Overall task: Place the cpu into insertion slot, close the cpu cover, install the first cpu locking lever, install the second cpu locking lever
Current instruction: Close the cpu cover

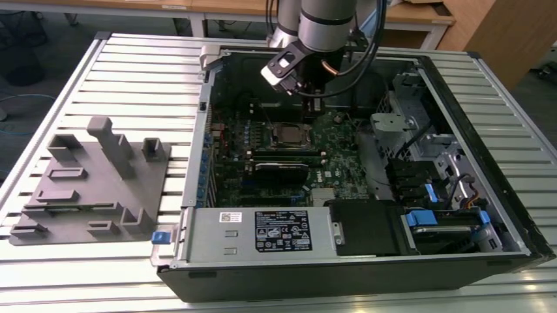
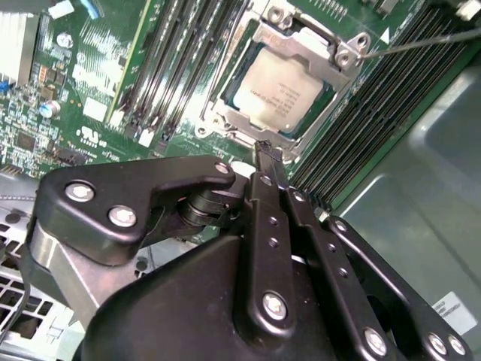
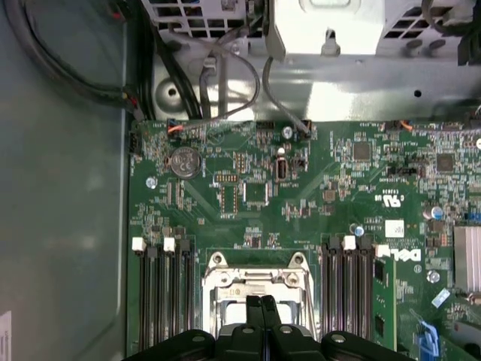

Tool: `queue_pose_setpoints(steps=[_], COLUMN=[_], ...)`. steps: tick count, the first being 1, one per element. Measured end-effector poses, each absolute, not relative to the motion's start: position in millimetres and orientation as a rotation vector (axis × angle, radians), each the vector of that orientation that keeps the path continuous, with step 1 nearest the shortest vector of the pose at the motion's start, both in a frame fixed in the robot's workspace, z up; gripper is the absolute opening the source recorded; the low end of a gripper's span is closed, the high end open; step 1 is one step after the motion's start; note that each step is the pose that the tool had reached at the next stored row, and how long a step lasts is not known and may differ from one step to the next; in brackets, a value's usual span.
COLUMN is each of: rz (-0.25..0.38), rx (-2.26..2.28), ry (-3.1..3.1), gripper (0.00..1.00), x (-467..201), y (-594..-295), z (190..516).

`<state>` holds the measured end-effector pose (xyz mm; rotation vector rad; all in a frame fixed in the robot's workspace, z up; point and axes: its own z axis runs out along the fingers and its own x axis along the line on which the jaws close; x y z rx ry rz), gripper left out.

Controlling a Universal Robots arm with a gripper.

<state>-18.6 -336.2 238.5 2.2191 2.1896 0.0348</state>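
Black memory slots flank the cpu cover, with the clenched gripper just beside it.

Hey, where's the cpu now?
In the second wrist view, the cpu sits in the insertion slot on the green motherboard, framed by the cpu cover, between the black memory slots, just beyond the gripper.

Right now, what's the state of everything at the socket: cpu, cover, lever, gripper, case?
cpu: seated in the insertion slot, metal top up.
cpu cover: closed down around the cpu's edges.
locking lever: thin rod sticking out past a socket corner; cannot tell whether it is latched.
gripper: shut, fingertips together at the socket's edge.
computer case: lying flat, side open.
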Motion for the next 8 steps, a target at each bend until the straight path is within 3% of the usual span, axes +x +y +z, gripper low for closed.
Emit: queue_pose_setpoints(steps=[8], rz=[0.032], rx=[2.218], ry=[2.189], gripper=[0.11], x=[-26.8], y=[-336.3], z=[235.9])
